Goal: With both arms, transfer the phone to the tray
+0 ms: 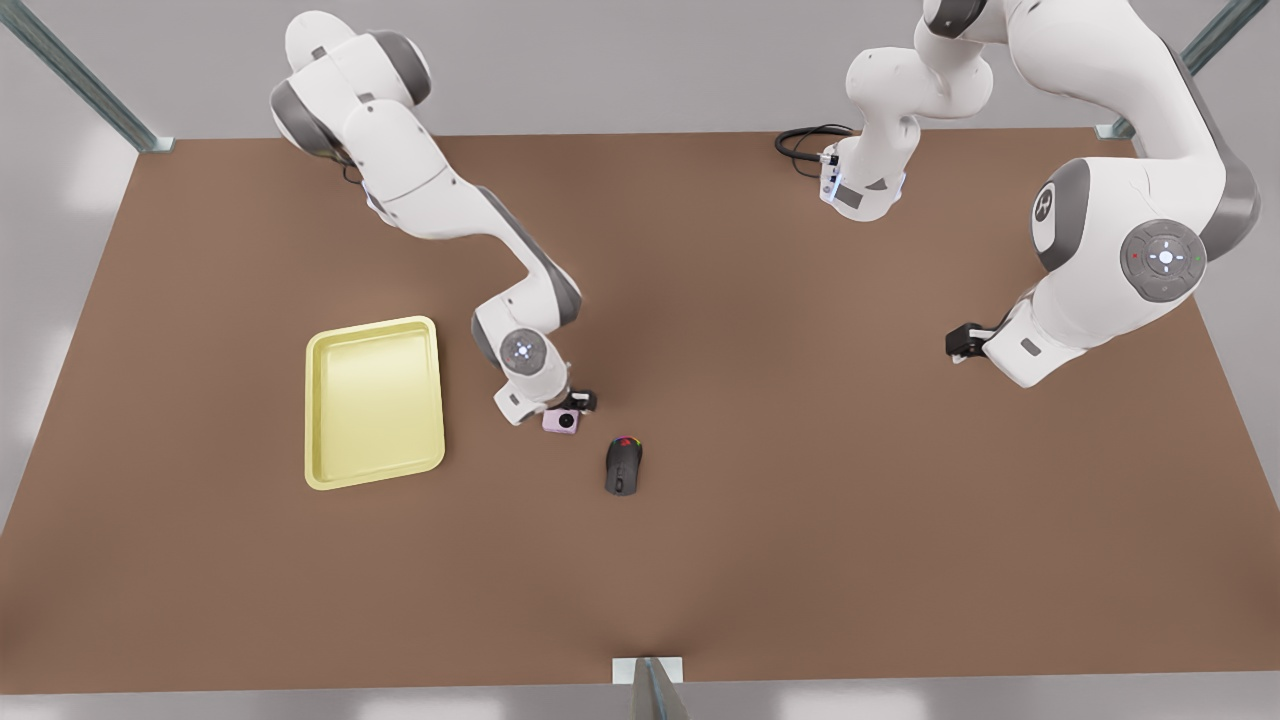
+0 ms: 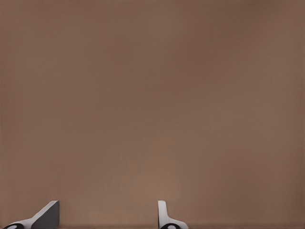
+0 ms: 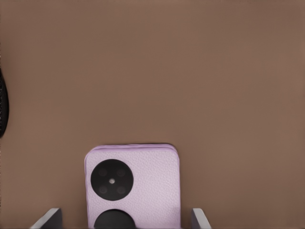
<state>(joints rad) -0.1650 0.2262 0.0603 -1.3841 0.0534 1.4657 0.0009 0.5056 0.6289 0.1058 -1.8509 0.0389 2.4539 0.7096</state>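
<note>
A: Where is the phone (image 1: 562, 422)?

B: It lies flat on the brown table (image 1: 800, 520), between the tray (image 1: 373, 402) and the mouse (image 1: 623, 466). It is near the tray's edge on the front view's right and just beside the mouse, apart from both. It is not in the tray.

A: Which arm is at the phone?

B: The arm on the front view's left. The right wrist view shows the phone (image 3: 132, 186) directly below that camera, so this is the right arm. The right gripper (image 1: 575, 408) is low over the phone.

A: What is the state of its claw?

B: Released. In the right wrist view the two fingertips (image 3: 47, 219) stand on either side of the phone with a gap to each long edge, so the right gripper (image 3: 125, 220) straddles the phone without clamping it. The phone's back faces the camera, showing two black circles. A dark curved edge at that picture's border may be the mouse; this cannot be confirmed.

A: And the other arm?

B: The left arm waits on the front view's right, well apart from the phone and tray. The left gripper (image 1: 962, 343) hangs above bare table. In the left wrist view its fingertips (image 2: 46, 215) are spread, with nothing between them, so the left gripper (image 2: 107, 217) is released too.

A: What does the tray hold?

B: Nothing is visible on its pale yellow floor.
</note>
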